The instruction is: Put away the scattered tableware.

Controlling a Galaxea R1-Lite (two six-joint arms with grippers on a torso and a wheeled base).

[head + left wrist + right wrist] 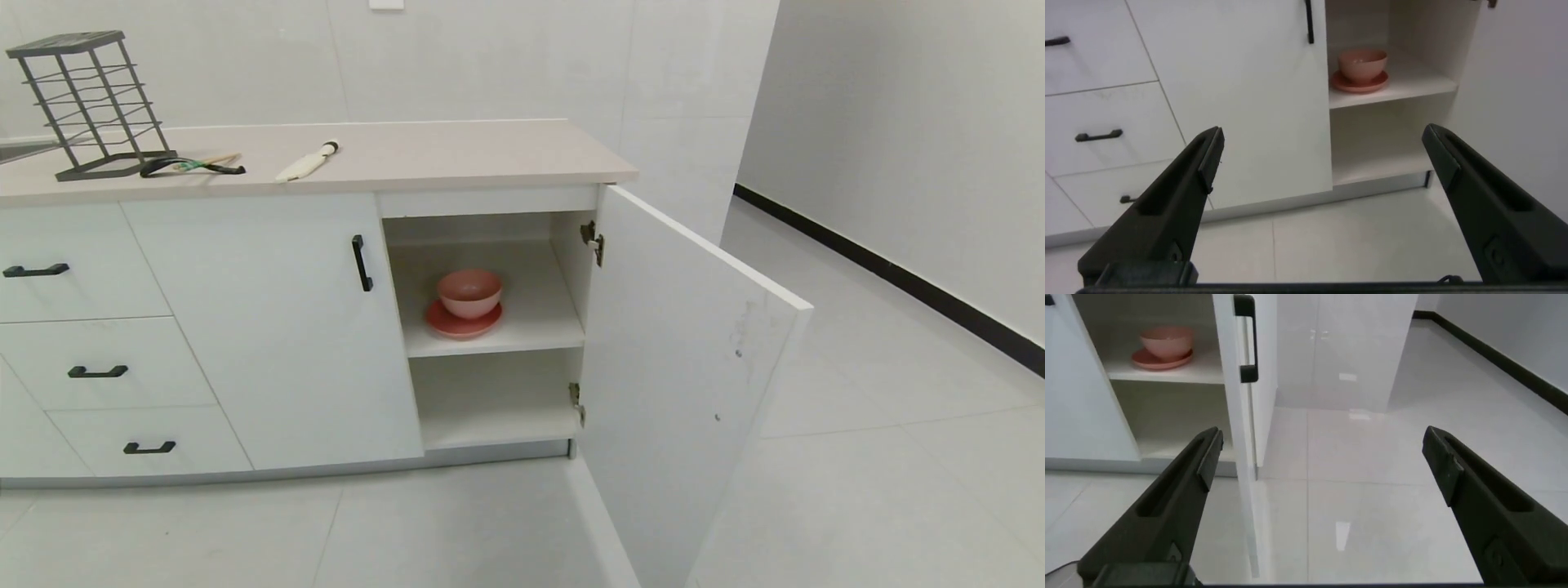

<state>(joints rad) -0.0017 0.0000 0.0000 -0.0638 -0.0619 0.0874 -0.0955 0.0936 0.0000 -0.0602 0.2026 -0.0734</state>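
I log white cabinet (490, 201) under beige counter (457, 155), set against pale tiled wall (490, 57). Door at counter's right end (678, 367) swung wide open, two hinges (593, 241) exposed on frame. Neighbouring door (269, 343) shut, with black vertical handle (362, 263). Inside, I see white middle shelf (539, 318) and bottom board. Three drawers (98, 359) stacked toward counter's left end, with black bar pulls. Floor (857, 490) pale glossy tile, showing light glare. Black skirting (898, 278) along right-hand wall.

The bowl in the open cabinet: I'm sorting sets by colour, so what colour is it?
The bowl is pink; the head view shows it best.
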